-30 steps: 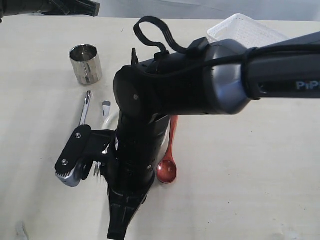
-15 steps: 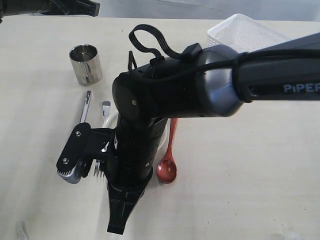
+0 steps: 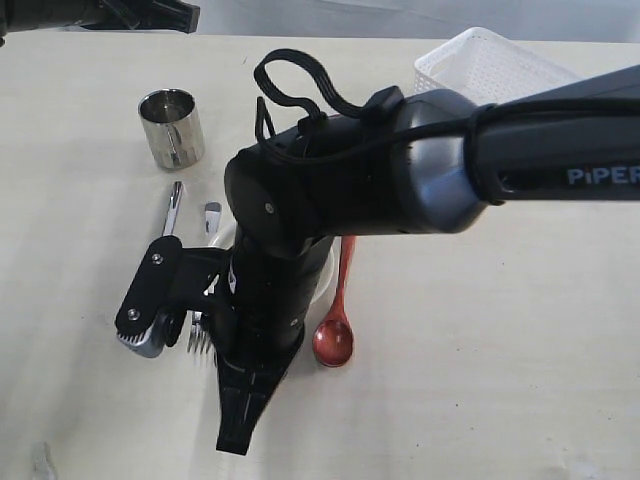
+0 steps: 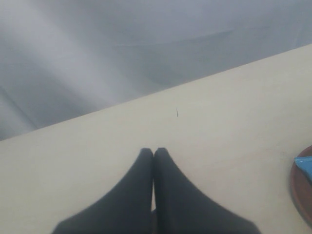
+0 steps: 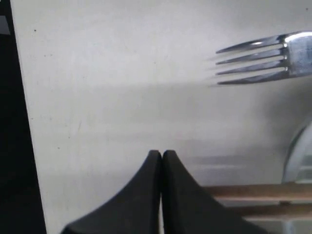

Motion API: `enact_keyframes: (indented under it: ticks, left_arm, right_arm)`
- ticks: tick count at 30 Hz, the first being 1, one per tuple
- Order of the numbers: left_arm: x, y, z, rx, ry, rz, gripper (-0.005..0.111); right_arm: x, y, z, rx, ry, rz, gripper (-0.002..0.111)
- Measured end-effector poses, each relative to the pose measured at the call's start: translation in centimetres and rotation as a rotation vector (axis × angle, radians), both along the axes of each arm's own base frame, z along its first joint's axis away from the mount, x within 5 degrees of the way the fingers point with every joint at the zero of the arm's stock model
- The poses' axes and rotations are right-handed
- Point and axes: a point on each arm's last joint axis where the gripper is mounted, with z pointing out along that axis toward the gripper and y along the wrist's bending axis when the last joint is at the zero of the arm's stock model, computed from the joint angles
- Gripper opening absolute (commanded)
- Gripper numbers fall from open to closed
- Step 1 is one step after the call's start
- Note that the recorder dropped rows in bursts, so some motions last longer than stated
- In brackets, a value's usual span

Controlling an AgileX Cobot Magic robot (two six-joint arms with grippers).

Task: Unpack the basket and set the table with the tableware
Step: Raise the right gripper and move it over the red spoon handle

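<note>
My right gripper (image 3: 236, 443) (image 5: 162, 154) is shut with nothing between its fingers, low over the table (image 3: 500, 350) near the front edge. The fork (image 5: 258, 58) lies just past it, tines showing. Two wooden chopsticks (image 5: 263, 197) lie beside the right finger, across the cream bowl (image 5: 298, 153). The arm hides most of the bowl (image 3: 216, 243). The red-brown spoon (image 3: 336, 325) lies right of the arm. The steel cup (image 3: 172, 127) stands upright at the back left, with a steel handle (image 3: 172, 214) in front of it. My left gripper (image 4: 154, 151) is shut and empty over bare table.
The white basket (image 3: 490, 62) stands at the back right corner. The brown plate (image 4: 302, 187) with a blue packet (image 4: 304, 165) on it shows at the edge of the left wrist view. The left arm (image 3: 120, 14) rests at the back left.
The right arm has drawn back slightly, uncovering more of the basket, and its fingertips have moved a little away from the front edge. The tableware has not moved.
</note>
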Motion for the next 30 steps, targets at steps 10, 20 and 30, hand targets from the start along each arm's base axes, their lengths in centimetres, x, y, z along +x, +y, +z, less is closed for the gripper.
enact_keyframes:
  ticks: [10,20,30]
  left_arm:
    - [0.0,0.0,0.0,0.0,0.0,0.0,0.0]
    - [0.0,0.0,0.0,0.0,0.0,0.0,0.0]
    - [0.0,0.0,0.0,0.0,0.0,0.0,0.0]
  right_arm:
    - [-0.6,0.2,1.0,0.049,0.069,-0.065,0.0]
    - [-1.5,-1.9,8.1,0.155,0.079,-0.314,0.0]
    - [6.0,-13.1,11.4,0.124,-0.179,-1.199,0.011]
